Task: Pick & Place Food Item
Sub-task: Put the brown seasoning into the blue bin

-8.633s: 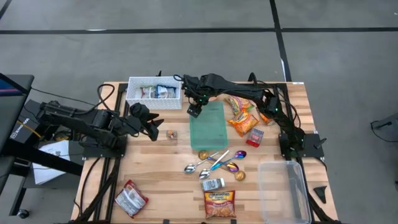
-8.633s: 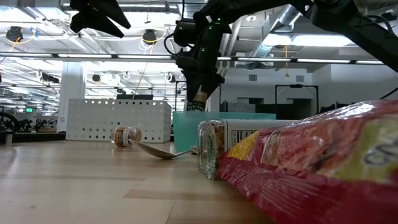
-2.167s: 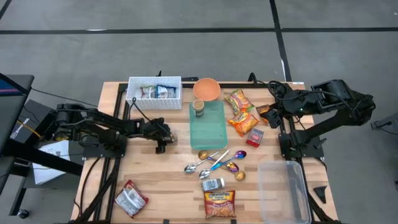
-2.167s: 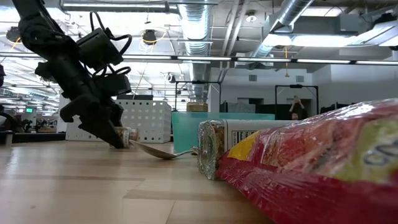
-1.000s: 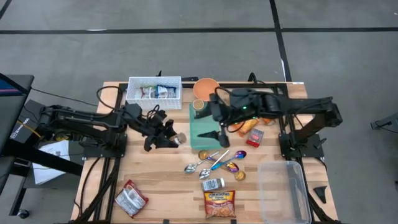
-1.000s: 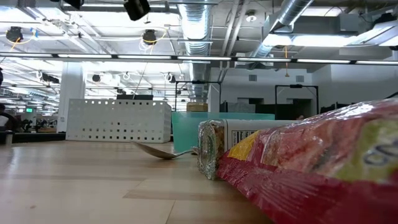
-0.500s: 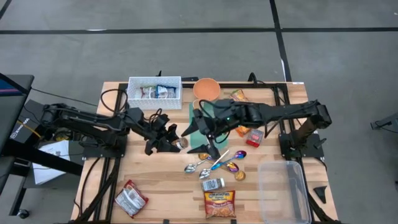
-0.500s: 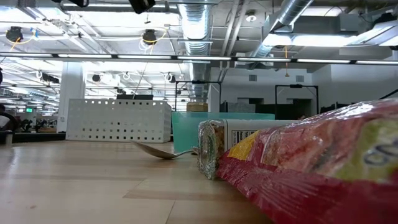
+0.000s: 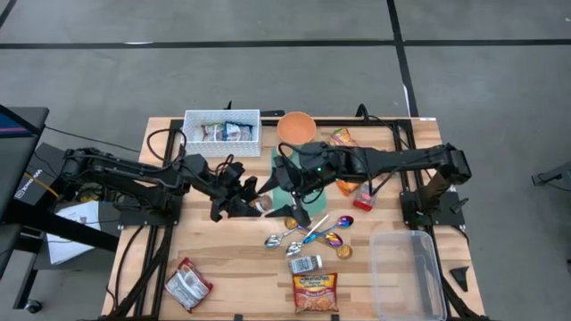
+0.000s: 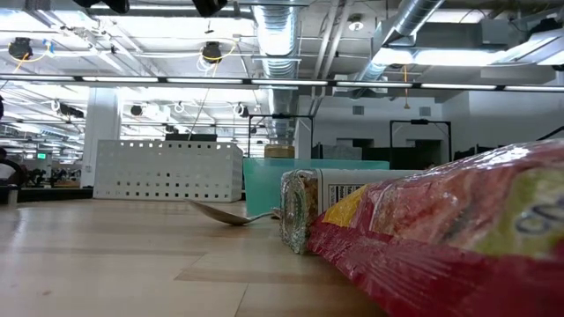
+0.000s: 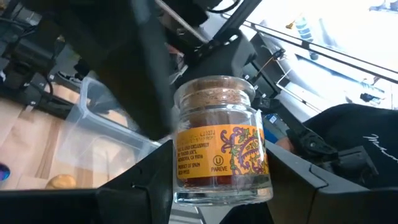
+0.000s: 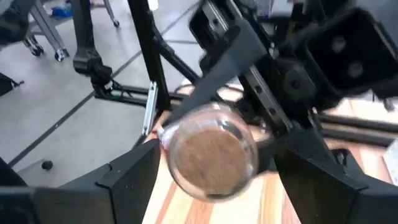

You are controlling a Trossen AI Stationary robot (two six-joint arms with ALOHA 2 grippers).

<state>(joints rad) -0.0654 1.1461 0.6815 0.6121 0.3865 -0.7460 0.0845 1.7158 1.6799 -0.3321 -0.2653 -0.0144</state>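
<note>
A small glass jar (image 11: pixel 221 146) with a cork lid and an orange label hangs in the air over the table's middle (image 9: pixel 261 204). My left gripper (image 9: pixel 251 203) (image 11: pixel 221 190) is shut on it. My right gripper (image 9: pixel 280 200) (image 12: pixel 214 180) is open and faces the jar's cork lid (image 12: pixel 211 152) from the table's right. Its two fingers stand on either side of the lid end. I cannot tell whether they touch the glass. My left gripper pinches the jar's glass body near its bottom end (image 11: pixel 186 186) between its two fingers, one on each side. The fingers come about level from the table's left. The jar is lifted clear of the table, its cork lid pointing away toward my right gripper.
A white basket (image 9: pixel 221 131) and an orange bowl (image 9: pixel 296 127) stand at the far edge, with a green board (image 9: pixel 303 169) nearer. Spoons (image 9: pixel 303 234), snack packets (image 9: pixel 314 292) (image 9: pixel 187 285) and a clear container (image 9: pixel 406 267) lie toward the near side.
My right gripper has come toward the table's left and sunk a little, closing on the jar until its open fingers flank the cork lid. The jar stays lifted in my left gripper's hold.
</note>
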